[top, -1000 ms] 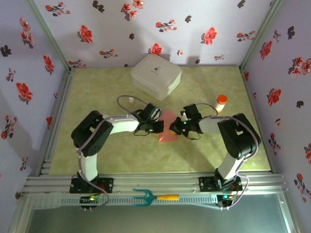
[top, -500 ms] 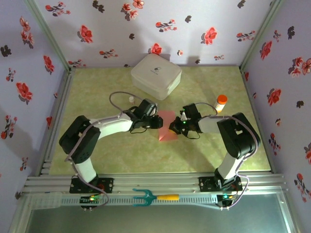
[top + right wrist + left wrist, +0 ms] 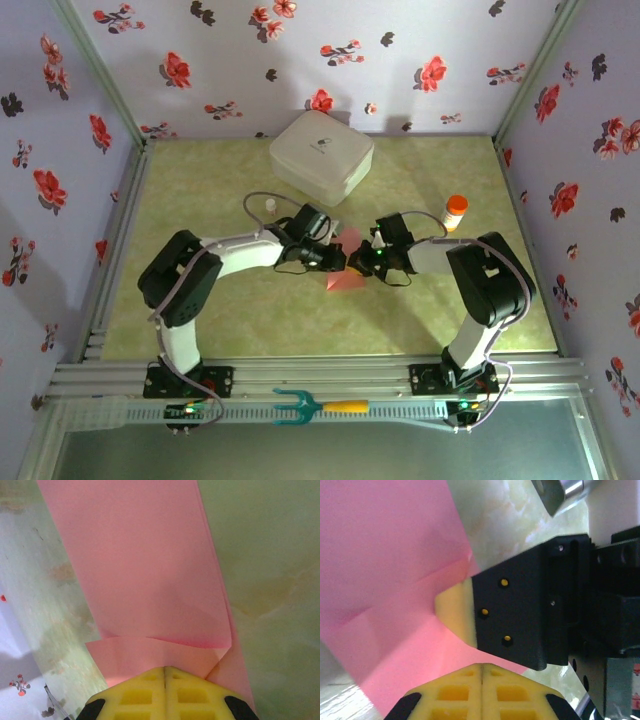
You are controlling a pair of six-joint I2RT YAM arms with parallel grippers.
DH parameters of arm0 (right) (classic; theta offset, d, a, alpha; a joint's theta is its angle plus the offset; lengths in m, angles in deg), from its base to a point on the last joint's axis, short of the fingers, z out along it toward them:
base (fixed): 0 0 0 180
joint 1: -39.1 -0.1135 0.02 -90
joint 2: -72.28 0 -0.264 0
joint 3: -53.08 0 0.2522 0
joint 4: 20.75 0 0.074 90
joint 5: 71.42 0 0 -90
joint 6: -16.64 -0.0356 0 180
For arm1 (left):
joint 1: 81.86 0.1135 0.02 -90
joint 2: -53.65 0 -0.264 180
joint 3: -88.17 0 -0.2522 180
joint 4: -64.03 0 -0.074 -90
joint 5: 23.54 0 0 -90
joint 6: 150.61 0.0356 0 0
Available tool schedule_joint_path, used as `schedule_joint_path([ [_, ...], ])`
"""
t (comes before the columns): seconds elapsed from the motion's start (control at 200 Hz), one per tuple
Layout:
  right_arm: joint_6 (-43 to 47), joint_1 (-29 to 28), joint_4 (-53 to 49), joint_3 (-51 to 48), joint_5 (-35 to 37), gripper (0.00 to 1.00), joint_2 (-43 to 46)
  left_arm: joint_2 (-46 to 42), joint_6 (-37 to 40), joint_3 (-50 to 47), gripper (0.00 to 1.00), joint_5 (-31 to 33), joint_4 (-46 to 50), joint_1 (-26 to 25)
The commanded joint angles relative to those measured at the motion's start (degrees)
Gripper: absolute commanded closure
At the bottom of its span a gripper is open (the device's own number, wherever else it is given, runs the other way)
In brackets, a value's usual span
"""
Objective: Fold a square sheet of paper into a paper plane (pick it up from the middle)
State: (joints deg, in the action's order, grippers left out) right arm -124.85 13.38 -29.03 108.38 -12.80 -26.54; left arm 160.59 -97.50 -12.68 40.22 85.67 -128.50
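Paper (image 3: 343,280) lies part-folded on the tabletop (image 3: 200,190), in the middle between my two arms. My left fingers (image 3: 479,676) backed off it half a second ago. They have now come back in over its left side, pressed together. My right fingers (image 3: 161,677) have stayed together at its right edge, tips at a folded flap. I judge I'm re-setting to press a crease, with the plane far from done. Whether either pair pinches the sheet, I cannot tell.
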Motion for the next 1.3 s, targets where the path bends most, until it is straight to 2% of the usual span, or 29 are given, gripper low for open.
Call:
schedule_joint_path([
  [0.0, -0.1, 0.23, -3.7, -0.12, 4.35, 1.0, -1.87, 2.71, 2.07, 2.41, 0.93, -3.72, 2.71, -0.75],
  [0.49, -0.02, 0.23, -3.89, -0.14, 4.35, 1.0, -1.91, 6.67, 2.53, 1.81, 0.95, -3.03, 3.55, -0.91],
  [1.295, 1.12, 0.23, -6.04, 0.36, 5.98, 1.0, -2.2, 2.96, 2.21, -5.17, 0.94, -3.49, 2.81, -0.89],
])
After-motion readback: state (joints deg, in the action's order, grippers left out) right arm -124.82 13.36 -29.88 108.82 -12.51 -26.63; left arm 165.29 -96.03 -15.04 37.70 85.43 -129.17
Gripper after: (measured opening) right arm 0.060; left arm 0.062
